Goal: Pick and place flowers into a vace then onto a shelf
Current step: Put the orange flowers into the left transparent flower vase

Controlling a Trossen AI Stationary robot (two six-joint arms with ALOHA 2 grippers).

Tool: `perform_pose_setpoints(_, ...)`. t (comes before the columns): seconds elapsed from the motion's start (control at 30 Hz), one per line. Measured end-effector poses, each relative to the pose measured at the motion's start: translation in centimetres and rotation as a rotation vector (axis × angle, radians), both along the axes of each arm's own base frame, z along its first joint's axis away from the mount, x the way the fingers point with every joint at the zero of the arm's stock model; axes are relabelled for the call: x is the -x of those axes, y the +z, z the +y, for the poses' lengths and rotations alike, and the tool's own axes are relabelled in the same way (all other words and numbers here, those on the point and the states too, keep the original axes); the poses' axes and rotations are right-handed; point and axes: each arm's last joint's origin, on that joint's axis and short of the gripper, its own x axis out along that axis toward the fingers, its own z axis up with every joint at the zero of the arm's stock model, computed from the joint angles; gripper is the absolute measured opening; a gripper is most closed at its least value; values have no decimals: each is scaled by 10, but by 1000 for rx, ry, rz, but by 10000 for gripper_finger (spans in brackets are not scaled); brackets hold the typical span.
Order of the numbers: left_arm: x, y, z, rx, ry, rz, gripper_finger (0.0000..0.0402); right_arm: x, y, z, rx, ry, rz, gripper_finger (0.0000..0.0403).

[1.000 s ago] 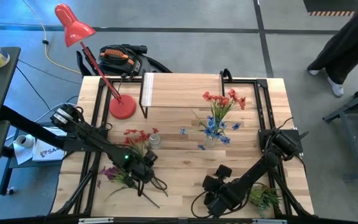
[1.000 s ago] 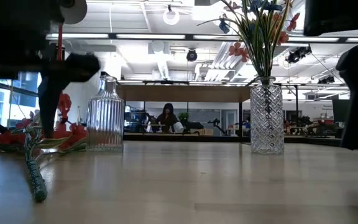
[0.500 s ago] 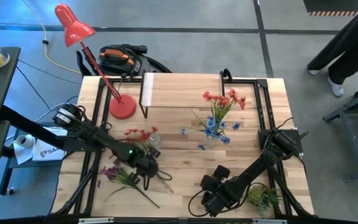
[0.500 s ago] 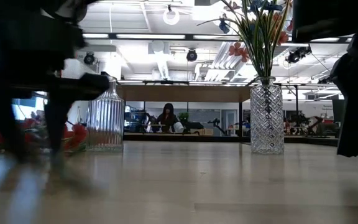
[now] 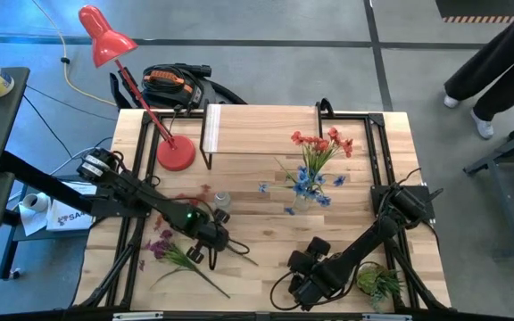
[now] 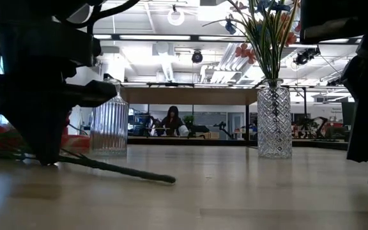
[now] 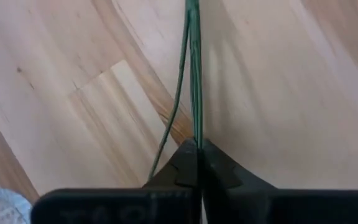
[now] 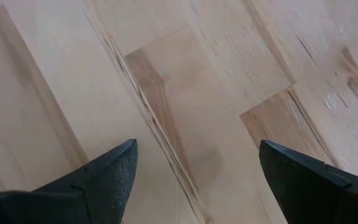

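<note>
My left gripper [image 5: 209,241] is shut on a thin green stem [image 7: 194,81] of the flowers at the table's near left. The stem runs from blurred red blossoms [image 5: 190,194] to a free end [image 5: 255,262]. A purple spray [image 5: 163,246] lies flat on the table beside it. A small ribbed glass vase [image 6: 109,124] stands upright behind. A cut-glass vase [image 6: 274,119] at mid-table holds red and blue flowers [image 5: 315,160]. The shelf [image 5: 261,129] stands at the far edge. My right gripper [image 8: 194,168] hangs open over bare wood near the front edge. My left gripper pinches the green stem [image 7: 195,138] between its two fingertips, part-way along its length. The fingers come steeply from above. A second, thinner strand [image 7: 178,93] runs next to the stem at the tips. The stem's free end [image 6: 168,179] lies on the table.
A red desk lamp [image 5: 175,153] stands at the far left of the table. A small leafy green plant [image 5: 379,282] lies at the near right corner. Bare wood spreads between the two vases and in front of the shelf. A person stands beyond the far right corner.
My left gripper has gone a little toward the table's right edge and down, and has shut on the green stem. The stem's free end has swung toward the right and now lies along the table. The red blossoms have shifted slightly.
</note>
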Motion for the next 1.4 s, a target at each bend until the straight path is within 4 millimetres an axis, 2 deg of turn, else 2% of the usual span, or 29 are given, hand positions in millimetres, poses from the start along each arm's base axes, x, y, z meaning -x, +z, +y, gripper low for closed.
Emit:
perform_pose_setpoints(0.2, 0, 9, -9, -41, 73, 11, 29, 0, 0, 0, 1, 2, 1, 326)
perform_pose_setpoints(0.37, -4, 30, -18, -124, 101, -3, 45, 0, 0, 0, 11, 20, 3, 326)
perform_pose_setpoints(0.6, -12, 66, -21, -191, 99, 27, 27, 0, 0, 0, 39, 43, -7, 326)
perform_pose_setpoints(0.77, -11, 98, -19, -301, 77, 69, 29, -1, 1, -1, 63, 23, -39, 326)
perform_pose_setpoints(1.03, 3, 174, -6, -543, 77, 150, 28, -2, 2, -2, 102, 11, -80, 326)
perform_pose_setpoints(1.1, 5, 187, -4, -572, 75, 128, 28, -2, 2, -2, 112, 8, -90, 325)
perform_pose_setpoints(1.27, 8, 202, -1, -613, -15, 78, 33, -2, 2, -3, 117, -1, -100, 326)
perform_pose_setpoints(1.4, 2, 199, 4, -621, 10, 76, 30, -3, 2, -2, 112, -4, -113, 325)
